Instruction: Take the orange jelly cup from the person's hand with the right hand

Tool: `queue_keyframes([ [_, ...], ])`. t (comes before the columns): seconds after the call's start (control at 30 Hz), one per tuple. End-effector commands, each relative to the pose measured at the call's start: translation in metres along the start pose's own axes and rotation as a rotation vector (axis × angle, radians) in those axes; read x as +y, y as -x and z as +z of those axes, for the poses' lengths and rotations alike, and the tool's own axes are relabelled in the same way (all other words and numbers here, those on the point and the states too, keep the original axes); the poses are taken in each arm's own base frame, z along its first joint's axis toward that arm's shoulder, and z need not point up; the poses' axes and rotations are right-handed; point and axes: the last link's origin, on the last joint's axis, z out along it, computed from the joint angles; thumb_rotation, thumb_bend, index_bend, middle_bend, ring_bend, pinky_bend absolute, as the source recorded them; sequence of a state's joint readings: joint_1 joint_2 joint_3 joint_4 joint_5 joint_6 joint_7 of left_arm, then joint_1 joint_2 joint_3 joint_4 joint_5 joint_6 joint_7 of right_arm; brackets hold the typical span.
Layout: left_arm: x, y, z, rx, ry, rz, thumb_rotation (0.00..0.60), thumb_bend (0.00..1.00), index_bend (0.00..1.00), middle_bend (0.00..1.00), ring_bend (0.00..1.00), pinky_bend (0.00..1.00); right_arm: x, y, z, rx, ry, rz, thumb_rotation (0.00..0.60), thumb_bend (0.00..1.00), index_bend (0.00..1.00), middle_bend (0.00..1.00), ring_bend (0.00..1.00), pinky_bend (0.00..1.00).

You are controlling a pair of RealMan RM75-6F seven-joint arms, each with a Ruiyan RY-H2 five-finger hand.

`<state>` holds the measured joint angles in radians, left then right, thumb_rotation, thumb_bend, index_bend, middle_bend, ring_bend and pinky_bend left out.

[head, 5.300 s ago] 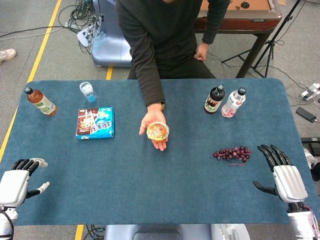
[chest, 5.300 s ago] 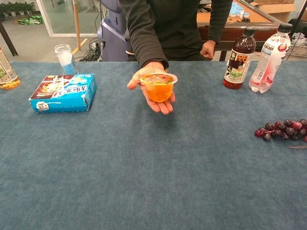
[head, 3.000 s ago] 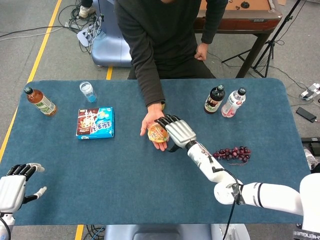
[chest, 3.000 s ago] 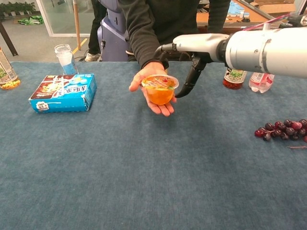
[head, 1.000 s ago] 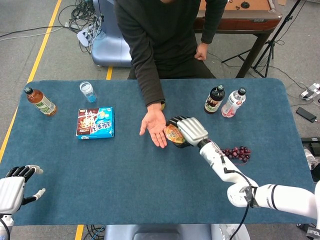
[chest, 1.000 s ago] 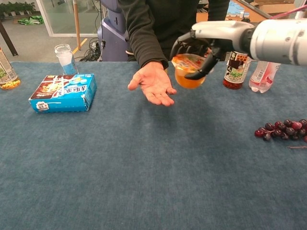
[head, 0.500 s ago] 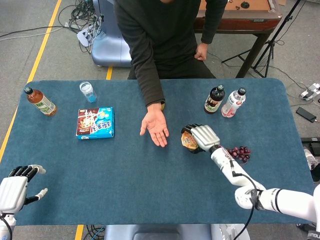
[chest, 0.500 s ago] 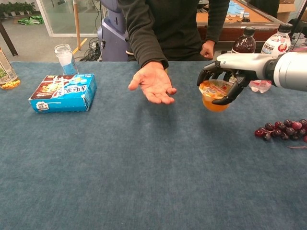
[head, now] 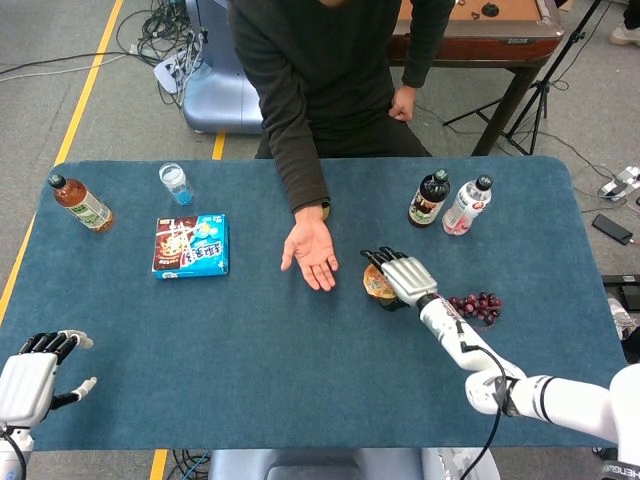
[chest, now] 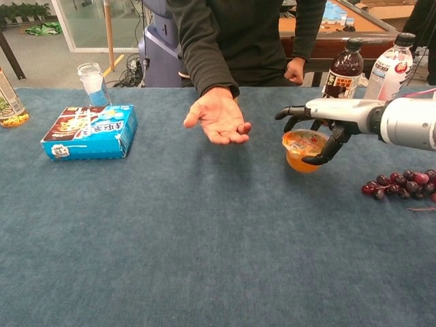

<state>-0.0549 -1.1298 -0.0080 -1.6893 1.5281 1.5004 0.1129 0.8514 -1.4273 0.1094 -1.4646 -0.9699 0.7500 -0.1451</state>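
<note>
The orange jelly cup point(head: 377, 284) point(chest: 302, 151) stands on the blue table, to the right of the person's empty, palm-up hand point(head: 312, 255) point(chest: 218, 119). My right hand point(head: 405, 278) point(chest: 332, 114) hovers over the cup with its fingers stretched out above the lid and the thumb curved beside the cup's wall, no longer clasping it. My left hand point(head: 25, 385) is held above the table's near left corner, fingers apart and empty; the chest view does not show it.
A bunch of grapes point(head: 477, 305) point(chest: 402, 182) lies just right of my right arm. A dark bottle point(head: 430, 200) and a clear bottle point(head: 466, 205) stand behind. At left are a blue snack box point(head: 191, 245), a tea bottle point(head: 82, 203) and a small cup point(head: 175, 184).
My right hand took the cup from the person's palm, carried it right and down to the table, and its fingers have spread off the cup. The person's hand stays held out.
</note>
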Motion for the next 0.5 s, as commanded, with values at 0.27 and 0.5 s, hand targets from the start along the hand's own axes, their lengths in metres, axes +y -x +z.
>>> queue_keyframes([
  [0.27, 0.001, 0.001, 0.004, 0.001, 0.007, 0.0, 0.6, 0.17, 0.41, 0.35, 0.29, 0.22, 0.01, -0.027, -0.046, 0.124, 0.008, -0.012, 0.6, 0.29, 0.0, 0.07, 0.0, 0.12],
  [0.5, 0.0, 0.002, 0.008, 0.0, 0.005, -0.001, 0.6, 0.17, 0.41, 0.35, 0.29, 0.22, 0.027, -0.04, -0.107, 0.226, 0.086, -0.006, 0.6, 0.29, 0.0, 0.07, 0.0, 0.12],
])
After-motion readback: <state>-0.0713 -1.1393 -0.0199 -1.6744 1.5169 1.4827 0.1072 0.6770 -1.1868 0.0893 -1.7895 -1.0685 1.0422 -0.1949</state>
